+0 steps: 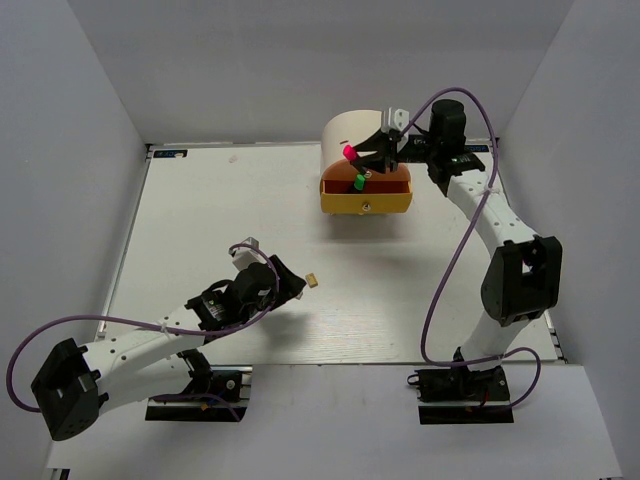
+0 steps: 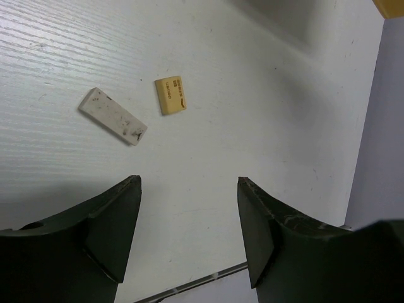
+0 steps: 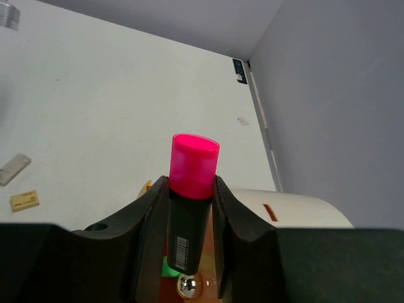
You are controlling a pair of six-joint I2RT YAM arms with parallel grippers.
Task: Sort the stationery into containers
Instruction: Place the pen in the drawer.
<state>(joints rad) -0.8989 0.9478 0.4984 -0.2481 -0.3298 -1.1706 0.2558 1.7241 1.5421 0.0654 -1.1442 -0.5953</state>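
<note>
— Two claws are showing on the screens; what is the right one doing?
— Your right claw (image 3: 189, 192) is gripping the pink-capped highlighter (image 3: 194, 165). Its fingers are pressing on the black barrel from both sides, and the pink cap is sticking out past the fingertips. In your top view the claw is hanging over the drawer (image 1: 390, 200), at the far side of the worktop (image 1: 200, 210).
— Is that drawer standing open?
— It is. You are looking at a yellow front with a small round knob (image 1: 366, 206), pulled out from the cream desk unit (image 1: 348, 128). The green-capped highlighter (image 1: 358, 183) is lying inside it, right under the claw.
— And the left side?
— Your left claw (image 2: 189, 183) is gaping wide with nothing between its fingers. It is pointing down at the near part of the worktop, well apart from the drawer.
— Where are the erasers lying?
— Both are lying flat on the bare worktop just ahead of that open claw. The tan eraser (image 2: 170, 95) is sitting printed side up. The grey eraser (image 2: 113, 116) is lying at a slant near it, on its left in your left wrist view, and the two are not touching. From above, the tan one is showing just beside the claw's tip. The grey one is mostly hidden by the claw there, with just its end showing.
</note>
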